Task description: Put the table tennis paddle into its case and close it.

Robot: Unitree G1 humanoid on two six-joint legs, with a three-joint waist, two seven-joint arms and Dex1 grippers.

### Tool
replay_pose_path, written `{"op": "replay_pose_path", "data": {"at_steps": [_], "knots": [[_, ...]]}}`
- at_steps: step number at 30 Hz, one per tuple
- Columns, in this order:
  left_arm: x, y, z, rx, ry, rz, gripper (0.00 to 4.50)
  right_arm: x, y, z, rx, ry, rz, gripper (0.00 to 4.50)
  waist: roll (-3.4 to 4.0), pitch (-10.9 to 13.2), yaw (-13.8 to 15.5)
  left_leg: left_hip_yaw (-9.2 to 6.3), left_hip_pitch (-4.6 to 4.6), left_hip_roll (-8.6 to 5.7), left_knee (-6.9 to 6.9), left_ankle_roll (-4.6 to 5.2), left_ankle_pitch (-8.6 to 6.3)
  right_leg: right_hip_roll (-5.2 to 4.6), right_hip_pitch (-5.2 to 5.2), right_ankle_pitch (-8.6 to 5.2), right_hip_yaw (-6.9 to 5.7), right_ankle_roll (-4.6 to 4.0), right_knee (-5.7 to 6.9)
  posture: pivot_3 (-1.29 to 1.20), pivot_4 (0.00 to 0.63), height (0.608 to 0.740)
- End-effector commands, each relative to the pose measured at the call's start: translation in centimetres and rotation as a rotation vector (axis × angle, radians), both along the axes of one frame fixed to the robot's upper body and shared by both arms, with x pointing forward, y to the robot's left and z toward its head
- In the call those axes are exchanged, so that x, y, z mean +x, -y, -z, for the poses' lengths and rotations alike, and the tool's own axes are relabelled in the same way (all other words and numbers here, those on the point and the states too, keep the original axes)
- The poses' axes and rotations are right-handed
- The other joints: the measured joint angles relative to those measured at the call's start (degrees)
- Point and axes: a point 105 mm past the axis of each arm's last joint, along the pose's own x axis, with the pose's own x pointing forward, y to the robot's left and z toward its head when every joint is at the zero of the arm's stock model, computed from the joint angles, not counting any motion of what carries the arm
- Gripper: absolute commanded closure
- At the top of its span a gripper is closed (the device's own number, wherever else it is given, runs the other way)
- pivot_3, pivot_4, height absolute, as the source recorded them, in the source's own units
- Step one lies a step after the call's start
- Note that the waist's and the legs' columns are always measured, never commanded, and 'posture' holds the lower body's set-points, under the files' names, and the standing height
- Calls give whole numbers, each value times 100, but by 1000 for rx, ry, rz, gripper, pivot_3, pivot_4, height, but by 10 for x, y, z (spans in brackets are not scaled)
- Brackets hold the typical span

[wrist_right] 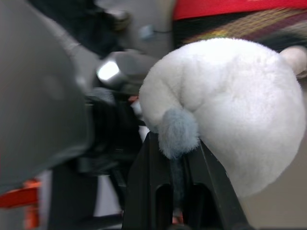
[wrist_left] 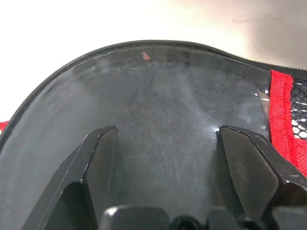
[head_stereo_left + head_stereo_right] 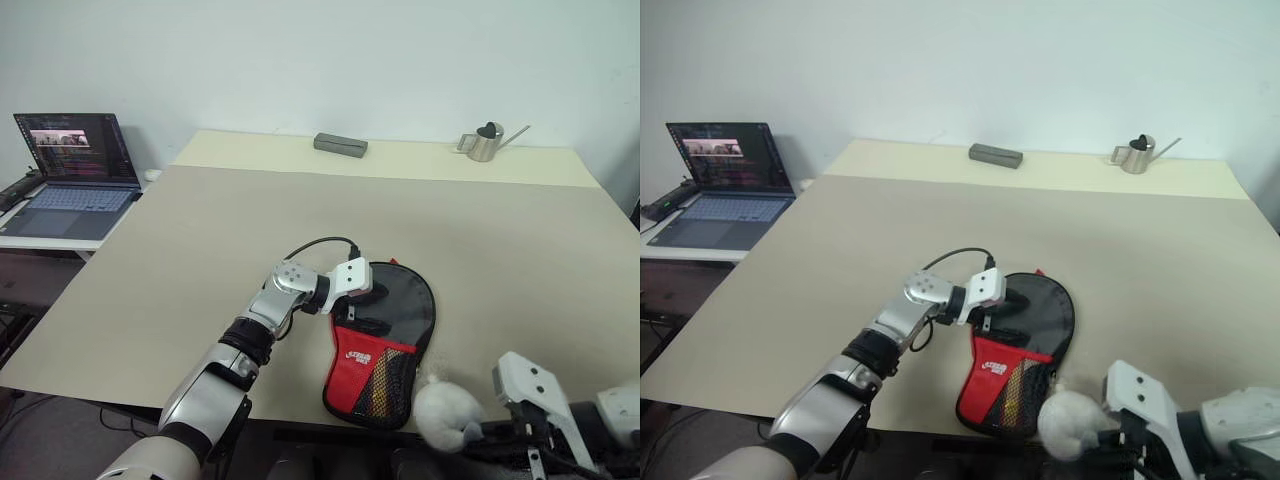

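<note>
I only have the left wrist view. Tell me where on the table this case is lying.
Observer: The case lies at the near edge of the table, with its red mesh pocket end toward the robot.
Operator: Report the right hand.
Observer: The right hand is shut on the grey tuft of a white fluffy ball, close to the case's pocket end.
Operator: List what else is on the table.
Observer: A grey block and a small metal watering can sit along the far edge, well away from the case.
</note>
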Motion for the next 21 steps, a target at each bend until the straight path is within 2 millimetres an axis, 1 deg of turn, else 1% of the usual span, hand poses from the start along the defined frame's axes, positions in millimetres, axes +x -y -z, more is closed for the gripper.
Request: {"op": "replay_pose_path", "data": {"at_steps": [1, 6, 10, 14, 17, 19, 21], "knots": [[-15, -18, 51, 185, -107, -6, 757, -22, -13, -2, 43, -81, -104, 4480, -3, 0, -8, 0, 6, 0, 1, 0, 0, 0, 6, -1, 1, 2, 0, 0, 150, 740], [-15, -16, 51, 183, -107, -3, 757, -33, -18, -3, 68, -140, -147, 4480, -19, 6, -12, 4, 31, 4, 2, 0, 0, -12, 32, -7, 4, 14, -6, 0, 150, 740], [-16, -15, 52, 182, -108, -3, 757, -35, -23, -6, 100, -144, -162, 4480, -28, 11, -12, 5, 45, 4, -2, 0, 0, -25, 45, -9, 4, 15, -9, 0, 150, 740], [-16, -13, 52, 178, -109, -2, 757, -31, -26, -5, 88, -108, -157, 4480, -31, 10, -11, 5, 45, 2, -1, 0, 0, -30, 47, -8, 3, 15, -11, 0, 150, 740], [-17, -11, 51, 166, -108, 1, 757, -21, -24, -1, 44, -46, -122, 4480, -31, 10, -9, 4, 45, 2, -1, 0, 0, -31, 47, -8, 2, 15, -12, 0, 150, 740], [-16, -10, 50, 158, -108, -1, 757, -15, -22, -3, 39, -29, -100, 4480, -31, 10, -8, 4, 44, 2, -1, -1, -1, -32, 47, -9, 1, 15, -13, 0, 150, 740], [-15, -9, 49, 155, -105, -6, 757, -10, -17, -5, 24, -16, -84, 3925, -32, 10, -5, 4, 44, 2, -1, -1, -1, -33, 47, -9, 1, 16, -14, 0, 150, 740]]}}
